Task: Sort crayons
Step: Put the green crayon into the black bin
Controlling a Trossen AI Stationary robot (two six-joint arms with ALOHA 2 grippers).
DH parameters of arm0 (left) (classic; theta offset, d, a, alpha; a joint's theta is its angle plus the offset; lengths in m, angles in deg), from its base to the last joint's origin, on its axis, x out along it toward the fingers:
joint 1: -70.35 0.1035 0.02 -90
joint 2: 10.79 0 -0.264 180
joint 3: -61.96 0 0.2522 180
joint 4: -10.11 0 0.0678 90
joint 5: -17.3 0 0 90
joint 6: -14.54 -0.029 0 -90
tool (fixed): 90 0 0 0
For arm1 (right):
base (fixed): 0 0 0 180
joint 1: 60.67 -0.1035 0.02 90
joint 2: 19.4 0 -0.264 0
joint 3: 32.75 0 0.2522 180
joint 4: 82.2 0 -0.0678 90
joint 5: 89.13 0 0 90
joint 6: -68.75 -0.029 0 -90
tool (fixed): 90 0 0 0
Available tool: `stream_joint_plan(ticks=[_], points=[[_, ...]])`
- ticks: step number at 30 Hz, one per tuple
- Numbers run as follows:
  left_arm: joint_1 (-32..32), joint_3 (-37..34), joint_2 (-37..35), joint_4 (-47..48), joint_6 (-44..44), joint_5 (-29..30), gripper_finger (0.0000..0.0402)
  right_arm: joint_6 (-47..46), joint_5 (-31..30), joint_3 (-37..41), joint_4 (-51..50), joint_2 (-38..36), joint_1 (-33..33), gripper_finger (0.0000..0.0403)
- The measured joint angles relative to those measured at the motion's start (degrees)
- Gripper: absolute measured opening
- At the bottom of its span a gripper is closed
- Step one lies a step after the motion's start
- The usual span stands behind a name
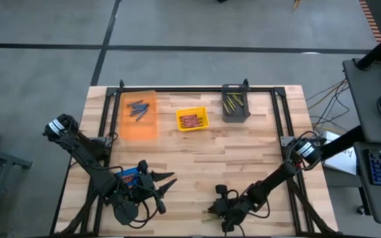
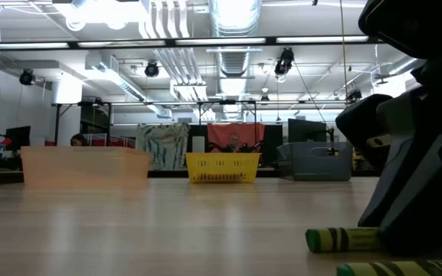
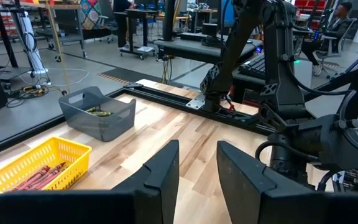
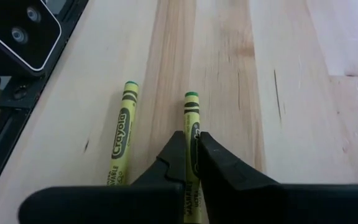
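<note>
My right gripper (image 4: 194, 148) is low at the table's near edge (image 1: 218, 210), shut empty over a green crayon (image 4: 192, 115). An olive-yellow crayon (image 4: 122, 134) lies flat on the wood beside it. Both crayons also show in the low view (image 2: 344, 239), next to the dark gripper (image 2: 420, 192). My left gripper (image 3: 197, 168) is open and empty above the table's near left (image 1: 164, 180). Blue crayons lie in the orange bin (image 1: 139, 116), red ones in the yellow bin (image 1: 192, 119) and olive-yellow ones in the grey bin (image 1: 235, 104). My right gripper is over the green crayon, around the middle of its length. The fingers come from the table's right, slanting down, and lie along the crayon. The crayon lies flat on the wood, one end toward the table's left.
A blue bin (image 1: 129, 175) stands by my left gripper. A black frame (image 1: 197, 89) runs round the table's back and sides. A small black camera box (image 4: 17, 31) sits at the near edge close to the crayons. Bare wood lies in the middle (image 1: 210, 158).
</note>
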Motion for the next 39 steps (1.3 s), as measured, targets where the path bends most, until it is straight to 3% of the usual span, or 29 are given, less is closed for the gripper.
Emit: stream_joint_plan(ticks=[21,30,39], points=[[0.0,0.0,0.0,0.0,-0.5,0.0,0.0091,4.3,-1.6,0.3,-5.2,-5.7,4.1,0.0013],[0.0,0.0,0.0,-0.2,-1.2,0.0,0.0091,9.8,-1.7,0.2,-9.5,-10.4,10.2,0.0013],[0.0,0.0,0.0,-4.2,-6.8,0.0,0.0091,19.5,-1.7,0.2,-16.7,-19.5,20.6,0.0013]])
